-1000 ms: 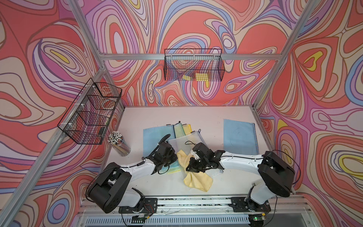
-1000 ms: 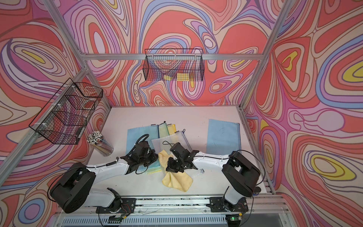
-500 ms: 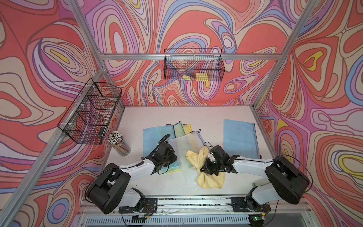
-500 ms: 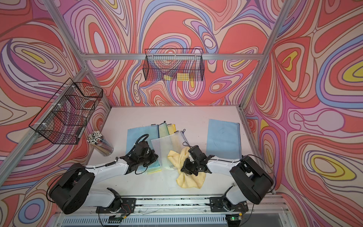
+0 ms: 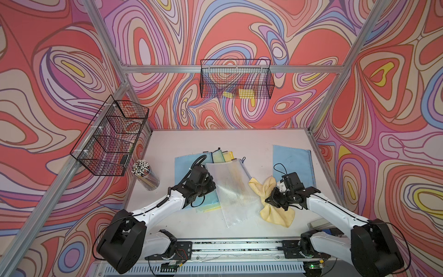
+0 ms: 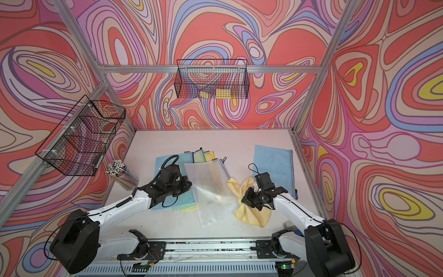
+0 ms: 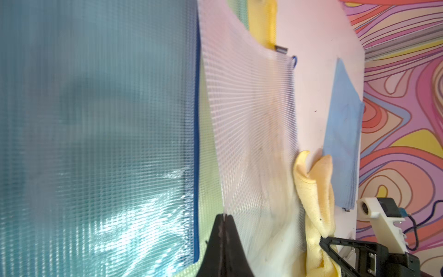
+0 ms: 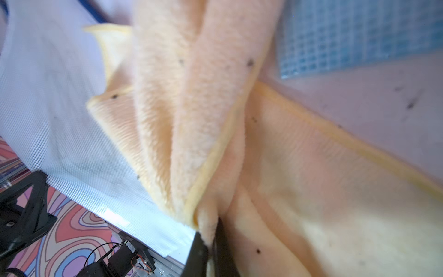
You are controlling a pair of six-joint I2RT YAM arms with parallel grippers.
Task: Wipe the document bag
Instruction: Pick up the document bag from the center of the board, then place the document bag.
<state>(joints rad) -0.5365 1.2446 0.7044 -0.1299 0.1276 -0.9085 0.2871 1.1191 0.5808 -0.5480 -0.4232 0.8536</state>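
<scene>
Yellow cloth (image 5: 271, 211): gripping it in shut right fingers (image 8: 197, 254) at 3 o'clock of the document bag (image 5: 230, 189) — pinching its 9 o'clock edge, mid-surface, in closed left fingers (image 7: 219, 239); seemingly leaving brownish smears (image 5: 238, 178) for more passes.

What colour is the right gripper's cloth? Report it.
The cloth is pale yellow, clearest in the right wrist view.

White links (image 5: 155, 211) run between bulky black joints (image 5: 119, 239) to black pincers (image 7: 223, 230) (black cables (image 5: 280, 167) loop off both wrists).
</scene>
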